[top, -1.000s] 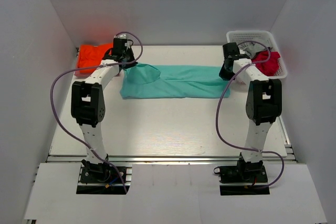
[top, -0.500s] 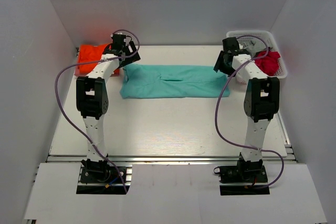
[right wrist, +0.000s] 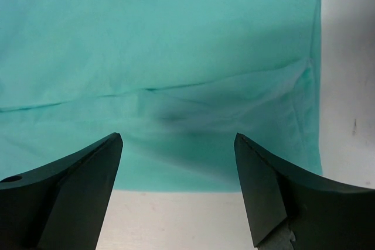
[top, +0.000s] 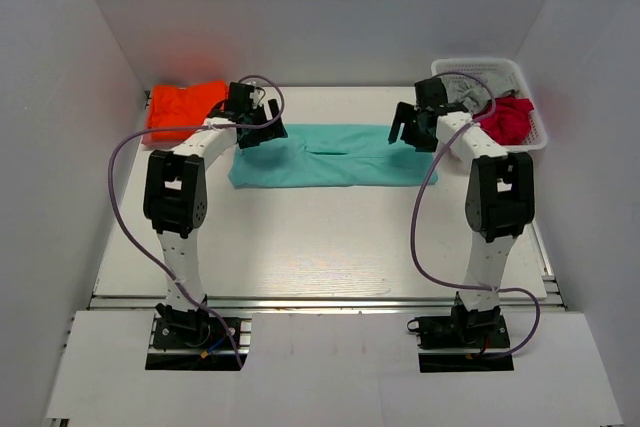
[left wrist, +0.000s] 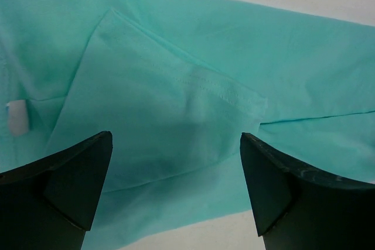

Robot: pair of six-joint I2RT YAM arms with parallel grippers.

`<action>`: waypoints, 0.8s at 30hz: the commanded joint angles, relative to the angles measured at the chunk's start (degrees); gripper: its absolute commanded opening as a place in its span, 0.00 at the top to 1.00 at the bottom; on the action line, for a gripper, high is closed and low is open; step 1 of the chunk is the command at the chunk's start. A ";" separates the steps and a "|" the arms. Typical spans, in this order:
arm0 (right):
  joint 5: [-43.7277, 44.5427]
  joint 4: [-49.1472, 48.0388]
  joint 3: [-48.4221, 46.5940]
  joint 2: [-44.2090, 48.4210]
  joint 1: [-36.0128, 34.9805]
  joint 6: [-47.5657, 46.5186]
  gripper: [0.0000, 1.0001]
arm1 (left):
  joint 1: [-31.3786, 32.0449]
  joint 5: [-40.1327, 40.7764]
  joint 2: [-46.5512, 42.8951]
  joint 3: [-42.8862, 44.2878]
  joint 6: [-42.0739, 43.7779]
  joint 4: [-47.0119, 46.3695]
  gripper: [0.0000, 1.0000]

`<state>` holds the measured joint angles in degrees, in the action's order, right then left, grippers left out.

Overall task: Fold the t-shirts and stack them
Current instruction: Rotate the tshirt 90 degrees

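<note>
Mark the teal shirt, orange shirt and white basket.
teal shirt (top: 330, 157): top external view, middle of the folded cloth.
orange shirt (top: 180, 109): top external view, centre of the pile.
white basket (top: 500, 65): top external view, far rim.

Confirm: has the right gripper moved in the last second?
Yes. The right gripper has shifted left, away from the white basket, over the right end of the teal t-shirt.

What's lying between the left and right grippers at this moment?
Only the mint-teal t-shirt, folded into a long band, fills the stretch from the left gripper to the right gripper. The top external view shows this.
</note>
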<state>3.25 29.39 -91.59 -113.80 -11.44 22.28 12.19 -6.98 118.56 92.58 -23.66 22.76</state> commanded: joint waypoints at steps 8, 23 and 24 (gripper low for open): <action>-1.84 -3.99 -5.27 -11.18 0.63 -3.39 0.10 | -0.14 -1.28 9.30 9.26 -2.97 1.14 0.00; -13.51 -6.98 44.47 19.66 -15.35 -0.74 0.10 | 3.98 -14.10 40.58 44.44 -5.33 -7.61 0.00; -15.53 -6.37 45.61 21.76 -20.76 -1.36 0.10 | 5.03 -14.72 41.56 45.66 -7.52 -9.04 0.00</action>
<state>-4.03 13.69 -52.12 -94.13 -23.29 21.82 14.02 -17.78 154.91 135.79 -28.16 14.87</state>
